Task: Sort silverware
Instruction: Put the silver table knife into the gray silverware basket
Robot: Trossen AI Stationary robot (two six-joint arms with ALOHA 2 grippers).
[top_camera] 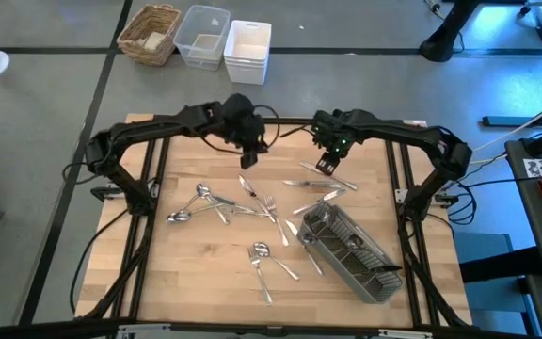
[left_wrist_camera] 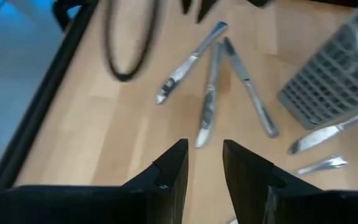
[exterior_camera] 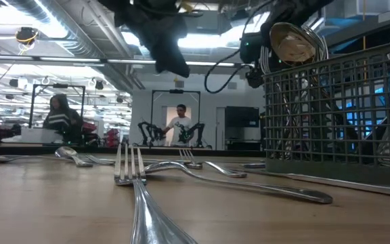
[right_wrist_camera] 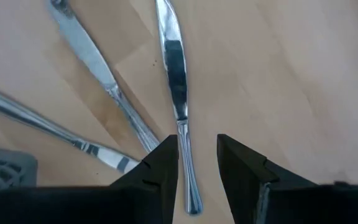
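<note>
Wooden tabletop point(top_camera: 167, 282) fills the middle of the overhead view, framed by 2 dark robot arms reaching inward from the left and right sides. A grey slatted cutlery caddy point(top_camera: 351, 250) lies on the right half of the table, already holding some silverware; in the table-level view a spoon bowl point(exterior_camera: 291, 42) stands above its rim.

Loose silverware is spread across the middle of the table: a cluster of spoons and forks point(top_camera: 222, 205) left of centre, 2 more pieces point(top_camera: 266, 264) nearer the front edge, and several table knives point(top_camera: 320, 185) just beyond the caddy's far end.

The right gripper point(right_wrist_camera: 197, 165) hovers over those knives. Its fingers stand slightly apart and hold nothing, and the handle of 1 table knife point(right_wrist_camera: 174, 68) lies between them, below the tips. The left gripper point(left_wrist_camera: 205, 168) hangs above the table's far centre, also parted and empty, looking toward the same knives.

Sorting seems partly done, with many pieces still loose. The step in hand looks like the right arm picking up this knife. Next it would need to descend straight, close on the thin handle lying flat on the wood, then carry it to the caddy.
</note>
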